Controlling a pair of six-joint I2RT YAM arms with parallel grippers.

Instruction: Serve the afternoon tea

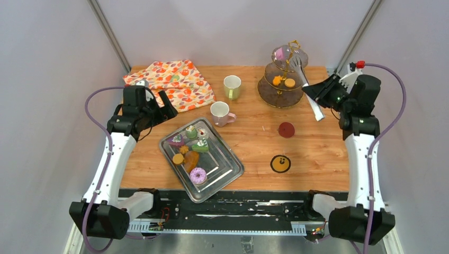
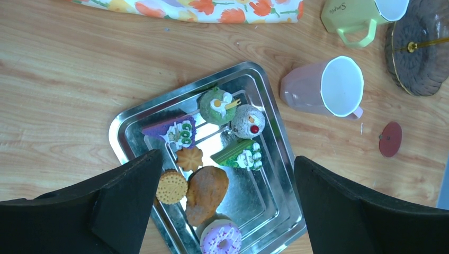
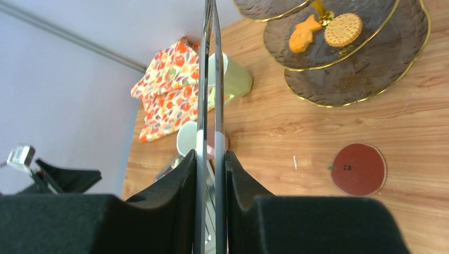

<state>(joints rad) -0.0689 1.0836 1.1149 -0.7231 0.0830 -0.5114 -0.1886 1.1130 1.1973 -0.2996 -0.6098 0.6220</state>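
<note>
From above, a steel tray [image 1: 236, 168] sat on the wooden counter [image 1: 254, 153] near the left arm. It held most of the pastries: a pink-iced donut [image 1: 198, 175] at its near end, a purple cake [image 1: 176, 139] and a green cake [image 1: 200, 146] farther back. Just beyond the tray stood the pink mug [image 1: 219, 112], with the pale-green mug [image 1: 232, 87] behind it, beside a tiered stand [image 1: 272, 98]. The stand's middle tier carried an orange pastry [image 1: 277, 80] and a round cookie [image 1: 289, 83]. A floral cloth [image 1: 174, 82] lay at the far left. A red coaster [image 1: 286, 129] and a yellow coaster [image 1: 280, 163] lay on the right half. The right jaws held long metal tongs [image 1: 307, 87], whose tip reached up beside the stand's top tier.

In the left wrist view, the left jaws were released, the fingers [image 2: 127, 206] spread wide above the tray's near end. Between them showed a brown pastry [image 2: 207, 193], a ridged cookie [image 2: 171, 187] touching it and a small flower-shaped cookie [image 2: 189, 157]. A round green cake [image 2: 217, 106] and a white sugared ball [image 2: 248, 121] lay at the far end.

In the right wrist view, the right jaws were clenched on the tongs, whose two blades ran nearly together up the frame. The stand stood to the right and both mugs showed behind the blades.
</note>
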